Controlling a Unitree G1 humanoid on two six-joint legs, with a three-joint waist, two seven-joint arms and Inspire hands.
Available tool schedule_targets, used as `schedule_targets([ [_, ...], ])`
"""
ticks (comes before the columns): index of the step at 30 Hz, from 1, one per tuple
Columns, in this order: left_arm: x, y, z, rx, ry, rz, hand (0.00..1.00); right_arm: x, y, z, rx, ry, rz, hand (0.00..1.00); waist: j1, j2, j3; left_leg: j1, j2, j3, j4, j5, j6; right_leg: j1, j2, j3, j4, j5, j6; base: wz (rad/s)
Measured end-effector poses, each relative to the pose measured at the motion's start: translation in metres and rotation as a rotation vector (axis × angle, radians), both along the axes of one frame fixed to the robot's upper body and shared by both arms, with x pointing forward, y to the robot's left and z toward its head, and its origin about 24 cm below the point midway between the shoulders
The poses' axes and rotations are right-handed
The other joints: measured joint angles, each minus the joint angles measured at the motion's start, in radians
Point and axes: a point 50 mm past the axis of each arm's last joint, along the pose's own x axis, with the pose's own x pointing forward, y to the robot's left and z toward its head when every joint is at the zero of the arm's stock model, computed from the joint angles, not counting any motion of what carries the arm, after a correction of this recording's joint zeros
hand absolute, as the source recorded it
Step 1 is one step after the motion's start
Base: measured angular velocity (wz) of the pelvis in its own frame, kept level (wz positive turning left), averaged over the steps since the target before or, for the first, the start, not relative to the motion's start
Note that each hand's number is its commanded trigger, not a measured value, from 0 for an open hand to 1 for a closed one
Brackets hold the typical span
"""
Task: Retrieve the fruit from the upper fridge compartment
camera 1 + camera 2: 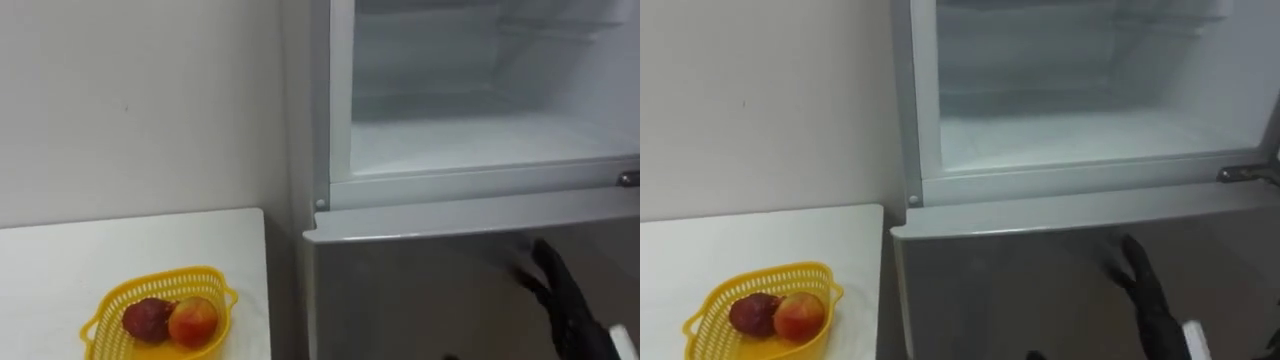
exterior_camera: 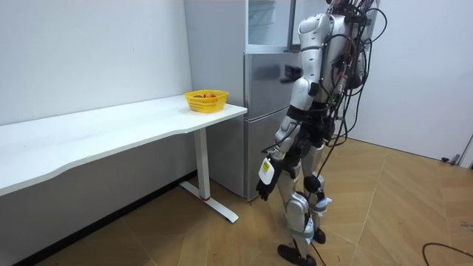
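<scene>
The robot is holding its empty right hand (image 1: 563,303) flat before the open fridge (image 1: 450,190), left hand (image 2: 263,186) hanging low, and two fruits (image 1: 193,320) are sitting in the basket (image 1: 130,290) on the tabletop (image 1: 130,245).

Plain white walls (image 2: 89,52), long white table (image 2: 111,129) along one wall, light wooden floor (image 2: 392,199)

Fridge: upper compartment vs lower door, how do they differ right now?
The upper compartment stands open; the lower door is shut. The upper compartment shows a white interior; the lower door a flat grey front. The right hand, fingers straight, hovers before the lower door, below the upper compartment. Both are parts of one fridge beside the table.
</scene>
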Motion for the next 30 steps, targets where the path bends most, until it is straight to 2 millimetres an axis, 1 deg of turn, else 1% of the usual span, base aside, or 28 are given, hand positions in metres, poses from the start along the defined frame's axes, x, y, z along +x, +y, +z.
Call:
schedule_targets([
  [1, -0.003, 0.0, 0.0, 0.0, 0.006, 0.004, 0.0, -0.009, -0.008, -0.01, 0.029, 0.055, -0.071, 0.0, -0.002, 0.0, -0.001, -0.011, -0.001, 0.003, 0.0, 0.0, 0.0, -0.011, 0.0, 0.004, 0.008, 0.0, 0.0, -0.2],
  [2, -0.002, 0.0, 0.0, 0.0, 0.004, 0.005, 0.0, -0.012, -0.012, -0.012, 0.041, 0.069, -0.103, 0.0, -0.002, 0.003, 0.0009, -0.015, -0.001, 0.006, 0.0, 0.0, 0.001, -0.018, 0.0, 0.008, 0.012, 0.0, 0.0, -0.17],
  [3, -0.002, -0.001, 0.0, 0.001, 0.003, 0.006, 0.0, -0.015, -0.017, -0.015, 0.07, 0.078, -0.159, 0.0, -0.011, 0.006, 0.0038, -0.026, -0.001, 0.01, 0.003, 0.001, 0.001, -0.03, 0.001, 0.012, 0.013, 0.0, 0.0, -0.13],
  [4, -0.002, -0.001, 0.0, 0.005, 0.001, 0.008, 0.0, -0.017, -0.023, -0.014, 0.095, 0.065, -0.213, 0.0, -0.015, 0.013, 0.0051, -0.028, -0.001, 0.011, 0.004, 0.001, 0.001, -0.033, 0.001, 0.015, 0.013, 0.0, 0.0, -0.09],
  [5, -0.002, -0.001, 0.0, 0.01, 0.0, 0.01, 0.0, -0.019, -0.029, -0.013, 0.117, 0.05, -0.266, 0.0, -0.017, 0.015, 0.0039, -0.026, -0.001, 0.011, 0.005, 0.001, 0.001, -0.03, 0.003, 0.019, 0.011, 0.0, 0.0, 0.0],
  [8, -0.003, -0.001, 0.0, 0.011, 0.001, 0.011, 0.0, -0.02, -0.038, -0.01, 0.137, 0.019, -0.352, 0.0, -0.016, 0.013, 0.0047, -0.025, -0.001, 0.011, 0.008, 0.001, 0.0, -0.031, 0.004, 0.021, 0.008, -0.001, 0.0, 0.0],
  [11, -0.007, -0.001, 0.0, 0.008, 0.006, 0.032, 0.0, -0.022, -0.043, -0.01, 0.174, 0.004, -0.431, 0.0, -0.019, 0.005, 0.0041, -0.024, -0.001, 0.011, 0.008, 0.001, 0.0, -0.031, 0.003, 0.021, 0.003, -0.003, 0.001, 0.0],
  [13, -0.008, -0.001, 0.0, 0.01, 0.01, 0.034, 0.0, -0.024, -0.047, -0.016, 0.229, 0.013, -0.497, 0.0, -0.021, -0.003, 0.0037, -0.023, -0.002, 0.01, 0.008, 0.001, 0.0, -0.03, 0.002, 0.02, -0.007, -0.003, 0.002, 0.04],
  [16, -0.013, -0.001, 0.0, 0.01, 0.021, 0.037, 0.0, -0.029, -0.05, -0.02, 0.302, 0.015, -0.582, 0.0, -0.023, -0.008, 0.0041, -0.023, -0.002, 0.01, 0.008, 0.001, 0.0, -0.03, 0.002, 0.02, -0.007, -0.003, 0.002, 0.0],
  [18, -0.014, -0.001, 0.0, 0.01, 0.025, 0.038, 0.0, -0.031, -0.051, -0.021, 0.312, 0.012, -0.626, 0.0, -0.026, -0.008, 0.0045, -0.024, -0.002, 0.01, 0.008, 0.001, 0.0, -0.03, 0.003, 0.02, -0.007, -0.003, 0.002, 0.0],
  [20, -0.012, -0.001, 0.0, 0.01, 0.018, 0.037, 0.0, -0.034, -0.054, -0.021, 0.324, 0.008, -0.67, 0.0, -0.028, -0.011, 0.0053, -0.026, -0.002, 0.01, 0.008, 0.001, 0.0, -0.03, 0.003, 0.019, -0.008, -0.003, 0.002, 0.0],
  [24, -0.005, -0.001, 0.002, 0.009, -0.017, 0.032, 0.0, -0.038, -0.058, -0.021, 0.358, -0.003, -0.757, 0.0, -0.031, -0.024, 0.01, -0.029, -0.002, 0.008, 0.008, 0.001, 0.0, -0.032, 0.002, 0.016, -0.013, -0.004, 0.003, 0.01],
  [26, -0.002, 0.001, 0.003, 0.016, -0.037, 0.046, 0.0, -0.041, -0.064, -0.021, 0.422, -0.026, -0.817, 0.0, -0.032, -0.032, 0.0088, -0.034, -0.002, 0.008, 0.008, 0.001, 0.0, -0.035, 0.002, 0.013, -0.007, -0.004, 0.003, 0.05],
  [27, -0.003, 0.004, 0.004, 0.024, -0.042, 0.057, 0.0, -0.044, -0.072, -0.019, 0.455, -0.05, -0.873, 0.0, -0.034, -0.037, 0.0072, -0.039, -0.003, 0.007, 0.008, 0.001, 0.0, -0.035, 0.0, 0.008, -0.008, -0.005, 0.003, 0.13],
  [28, -0.002, 0.007, 0.005, 0.032, -0.05, 0.073, 0.0, -0.047, -0.081, -0.015, 0.481, -0.079, -0.936, 0.0, -0.037, -0.042, 0.0074, -0.043, -0.003, 0.002, 0.009, 0.001, 0.0, -0.036, -0.001, 0.001, -0.008, -0.005, 0.004, 0.14],
  [30, -0.003, 0.01, 0.007, 0.04, -0.056, 0.088, 0.0, -0.049, -0.093, -0.008, 0.505, -0.135, -1.013, 0.0, -0.046, -0.049, 0.0066, -0.044, -0.003, -0.003, 0.009, 0.001, 0.0, -0.038, -0.001, -0.004, -0.008, -0.005, 0.004, 0.09],
])
